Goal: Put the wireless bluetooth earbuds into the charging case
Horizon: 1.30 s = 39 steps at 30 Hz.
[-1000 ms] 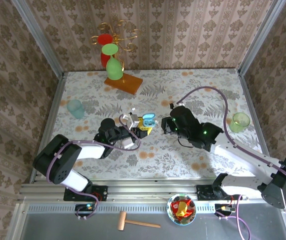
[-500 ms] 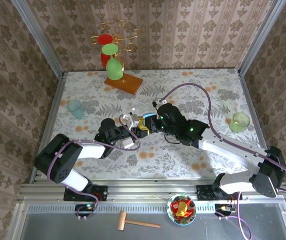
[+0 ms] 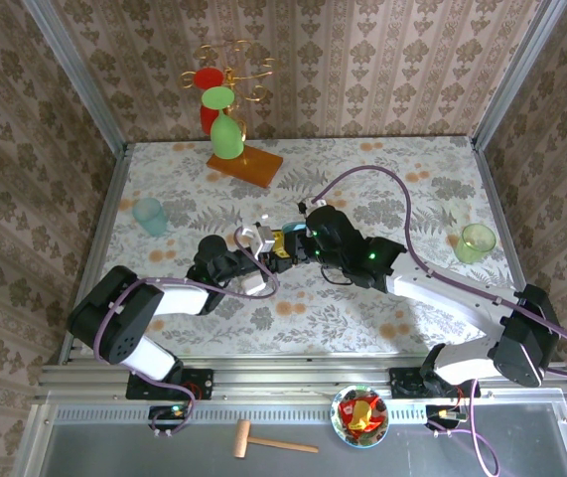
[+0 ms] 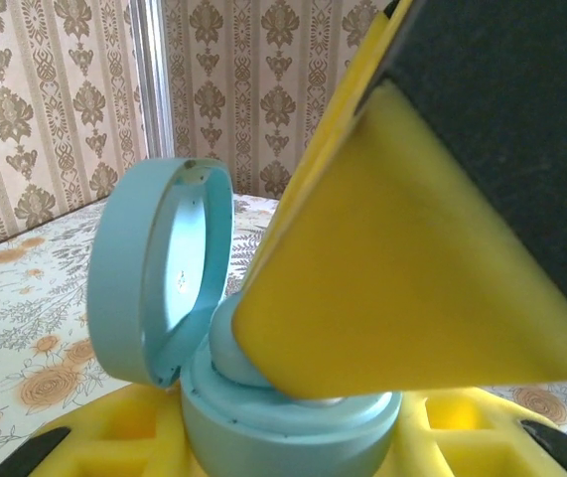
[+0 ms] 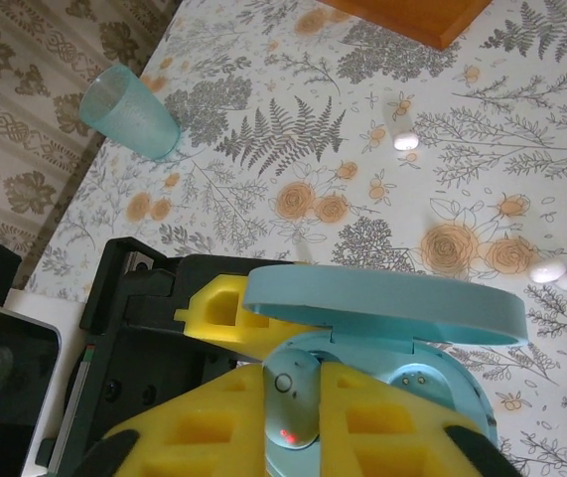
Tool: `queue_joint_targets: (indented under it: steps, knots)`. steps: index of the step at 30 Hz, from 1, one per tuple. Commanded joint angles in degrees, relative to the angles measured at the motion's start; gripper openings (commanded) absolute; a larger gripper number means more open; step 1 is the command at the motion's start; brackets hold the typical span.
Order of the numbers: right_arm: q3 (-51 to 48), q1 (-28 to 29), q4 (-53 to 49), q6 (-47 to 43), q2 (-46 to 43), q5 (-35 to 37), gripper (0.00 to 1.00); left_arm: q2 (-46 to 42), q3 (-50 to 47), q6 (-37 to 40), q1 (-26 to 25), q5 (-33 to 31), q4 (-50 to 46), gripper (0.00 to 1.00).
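Note:
The pale blue charging case (image 4: 293,422) has its round lid (image 4: 159,268) swung open, and my left gripper (image 4: 293,442) is shut on its base between yellow pads (image 4: 114,437). My right gripper (image 5: 298,417) is shut on a pale blue earbud (image 5: 298,397) with a red light, which sits low against the case's left socket. The socket beside it (image 5: 417,383) is bare, under the lid (image 5: 382,303). From above, the two grippers meet mid-table, left (image 3: 275,248) and right (image 3: 301,238). Two white spots of light shine on the tablecloth.
A teal cup (image 3: 149,214) stands at the left and a green cup (image 3: 477,241) at the right. A wooden stand (image 3: 245,164) with hanging glasses is at the back. Walls close off three sides of the table.
My right arm has moved a little left at the case, carrying the earbud level over it. The left arm and the case have stayed put.

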Motion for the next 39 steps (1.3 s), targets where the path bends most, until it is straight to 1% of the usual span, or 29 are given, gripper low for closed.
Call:
queue_joint_targets:
  steps: [1, 3, 7, 10, 13, 16, 19, 23, 25, 27, 29, 31, 34, 39]
  knots:
    - [-0.1, 0.3, 0.7, 0.8, -1.2, 0.1, 0.23, -0.4, 0.6, 0.4, 0.2, -0.6, 2.6, 0.29]
    - [-0.4, 0.3, 0.9, 0.4, -2.3, 0.4, 0.31, -0.3, 0.6, 0.4, 0.2, -0.6, 2.6, 0.29]
    - [-1.6, 0.3, 1.6, -1.9, -5.0, -0.2, 0.38, -0.1, 0.6, 0.8, 0.3, -0.8, 2.6, 0.29]
    - [-3.3, 0.4, 2.1, -3.8, -7.7, 0.6, 0.41, 0.0, 0.7, 0.7, 0.2, -0.7, 2.6, 0.29]
    - [-7.0, 0.3, 4.5, -6.4, -12.6, 0.8, 0.44, -0.1, 0.6, 0.9, 0.4, -0.7, 2.7, 0.29]
    - [-12.8, -0.6, 8.1, -7.4, -18.7, 4.2, 0.46, -0.4, 0.3, 1.1, 0.5, -0.4, 2.6, 0.29]
    - [-16.9, -3.8, 6.8, -6.7, -23.5, 7.8, 0.46, -0.8, 0.0, 1.5, 0.6, 0.0, 2.6, 0.29]
    - [-19.7, -13.4, -0.9, -5.4, -25.7, 7.5, 0.48, -1.5, -0.4, 1.8, 0.6, 0.4, 2.6, 0.29]
    - [-20.2, -18.5, -5.0, -5.5, -24.5, 6.9, 0.49, -1.8, -0.6, 1.7, 0.6, 0.6, 2.5, 0.29]
    - [-20.9, -23.9, -7.5, -6.5, -22.0, 3.9, 0.49, -2.2, -0.7, 1.6, 0.6, 0.6, 2.6, 0.29]
    - [-21.0, -28.4, -8.4, -6.6, -18.9, 0.5, 0.5, -2.5, -0.8, 1.6, 0.6, 0.7, 2.5, 0.29]
    - [-21.3, -31.3, -7.4, -7.9, -15.2, -2.5, 0.51, -2.8, -0.9, 1.5, 0.6, 0.8, 2.4, 0.29]
    - [-19.5, -33.6, -7.8, -9.0, -8.0, -3.5, 0.46, -3.2, -1.1, 1.6, 0.6, 0.7, 2.0, 0.29]
    - [-14.5, -32.7, -10.2, -10.3, 1.4, 1.5, 0.41, -3.9, -1.5, 1.8, 0.6, 0.5, 1.3, 0.29]
